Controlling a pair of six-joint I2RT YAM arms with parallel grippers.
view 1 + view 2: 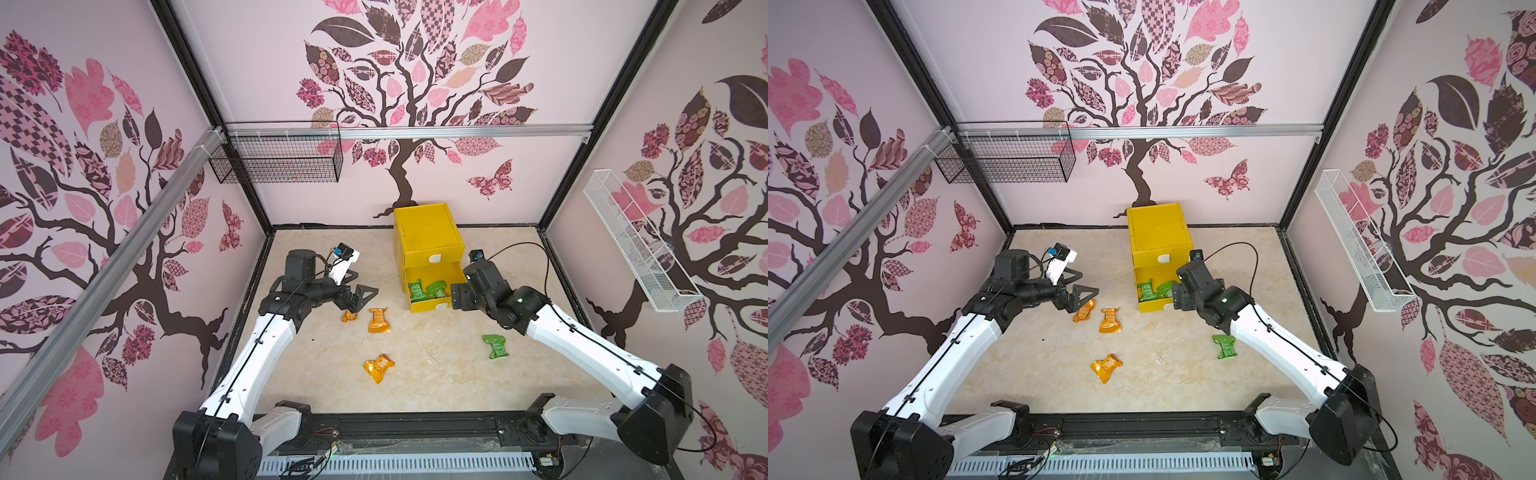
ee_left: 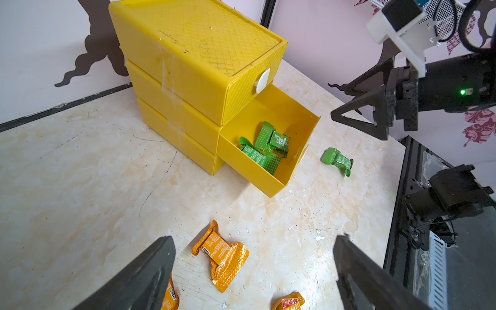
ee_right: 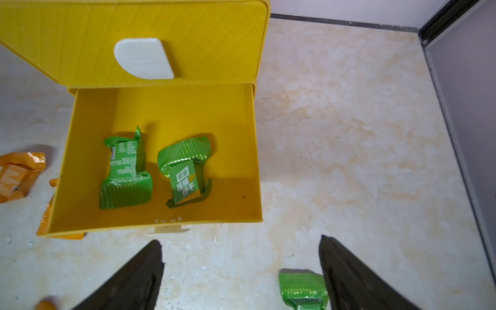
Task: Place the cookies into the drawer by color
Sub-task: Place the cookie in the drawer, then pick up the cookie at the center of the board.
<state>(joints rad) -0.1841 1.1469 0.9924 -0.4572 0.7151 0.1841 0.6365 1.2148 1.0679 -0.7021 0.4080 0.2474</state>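
Right claw [image 3: 240, 241] and left claw [image 2: 255, 239] stood spread near the drawer [image 3: 214, 53]; inside, two green cookies [image 3: 126, 171] lay roughly front-to-back.

Free room above open drawer [image 3: 230, 174]

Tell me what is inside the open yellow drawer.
Two green cookies lie side by side in the open drawer. Its back end, under the closed top drawer, is hidden.

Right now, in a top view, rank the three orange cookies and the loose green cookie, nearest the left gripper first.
From the left gripper:
1. Back orange cookie, partly under it.
2. Middle orange cookie, just beside.
3. Front orange cookie, nearer the robot.
4. Loose green cookie, right arm's side.
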